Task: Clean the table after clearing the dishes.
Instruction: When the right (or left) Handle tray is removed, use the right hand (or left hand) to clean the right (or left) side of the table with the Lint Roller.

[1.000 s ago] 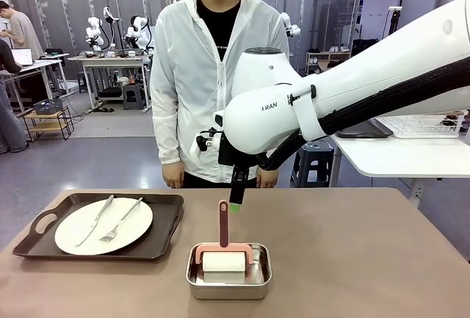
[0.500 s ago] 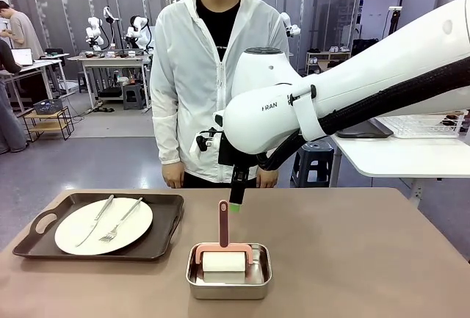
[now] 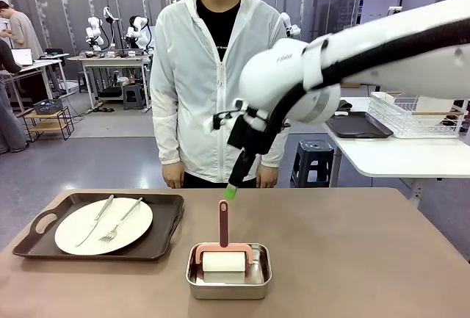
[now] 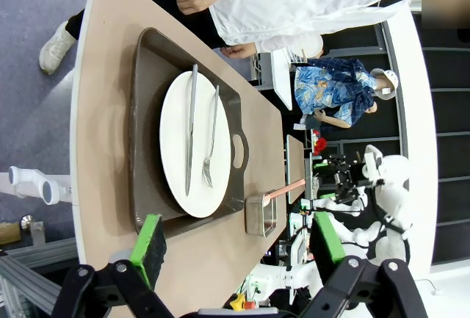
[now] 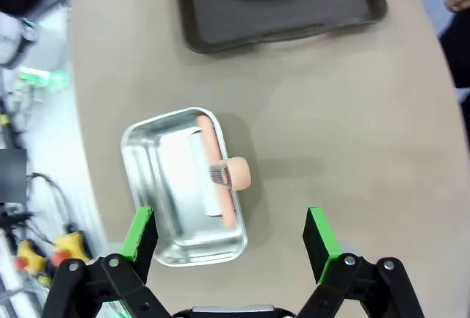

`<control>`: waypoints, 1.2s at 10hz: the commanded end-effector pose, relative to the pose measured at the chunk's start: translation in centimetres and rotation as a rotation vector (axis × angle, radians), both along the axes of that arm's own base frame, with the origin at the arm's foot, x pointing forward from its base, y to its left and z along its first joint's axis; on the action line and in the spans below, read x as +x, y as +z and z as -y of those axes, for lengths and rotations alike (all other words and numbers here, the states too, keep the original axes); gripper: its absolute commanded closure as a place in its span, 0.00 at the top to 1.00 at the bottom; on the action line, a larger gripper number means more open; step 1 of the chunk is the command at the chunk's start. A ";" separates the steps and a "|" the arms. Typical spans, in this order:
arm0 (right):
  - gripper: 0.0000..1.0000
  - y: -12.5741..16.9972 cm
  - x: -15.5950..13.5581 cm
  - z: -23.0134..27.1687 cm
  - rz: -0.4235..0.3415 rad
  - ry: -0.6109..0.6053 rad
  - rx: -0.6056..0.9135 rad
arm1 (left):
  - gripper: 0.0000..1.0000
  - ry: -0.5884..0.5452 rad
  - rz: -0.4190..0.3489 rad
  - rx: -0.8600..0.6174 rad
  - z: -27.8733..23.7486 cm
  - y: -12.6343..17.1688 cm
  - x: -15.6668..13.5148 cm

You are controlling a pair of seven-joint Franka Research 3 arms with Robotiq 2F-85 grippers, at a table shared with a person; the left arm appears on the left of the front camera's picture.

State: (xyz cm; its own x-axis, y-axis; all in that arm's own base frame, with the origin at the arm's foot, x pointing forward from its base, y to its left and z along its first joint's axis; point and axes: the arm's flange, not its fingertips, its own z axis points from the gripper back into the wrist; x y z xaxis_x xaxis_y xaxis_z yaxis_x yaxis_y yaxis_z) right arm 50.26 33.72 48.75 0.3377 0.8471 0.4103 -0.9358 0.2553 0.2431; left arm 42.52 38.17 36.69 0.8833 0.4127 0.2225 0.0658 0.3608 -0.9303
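Research lab, equipment-laden workbench [image 3: 110,59], laptop [image 3: 22,56], stool [image 3: 317,158], open grey floor [image 3: 88,164]

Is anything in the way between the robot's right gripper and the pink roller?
No, nothing visible. The right gripper hangs open just above the roller, whose handle sticks up out of the pan. Only air lies between them. The tray with the plate sits off to one side.

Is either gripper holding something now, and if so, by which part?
Nothing is held. The right gripper is open above the roller, apart from its handle; the left gripper is open and empty.
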 end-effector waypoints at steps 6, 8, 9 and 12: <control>1.00 -3.7 2.5 17.1 -0.544 -0.454 0.631 | 1.00 0.000 0.004 0.008 -0.1 0.2 -0.3; 1.00 -4.7 2.6 24.3 -0.521 -0.596 0.694 | 1.00 0.000 0.004 0.008 -0.1 0.2 -0.3; 1.00 -5.1 2.5 28.0 -0.511 -0.656 0.720 | 1.00 0.000 0.004 0.008 -0.1 0.2 -0.3; 1.00 -6.0 1.5 41.1 -0.505 -0.814 0.861 | 1.00 0.000 0.004 0.008 -0.1 0.2 -0.3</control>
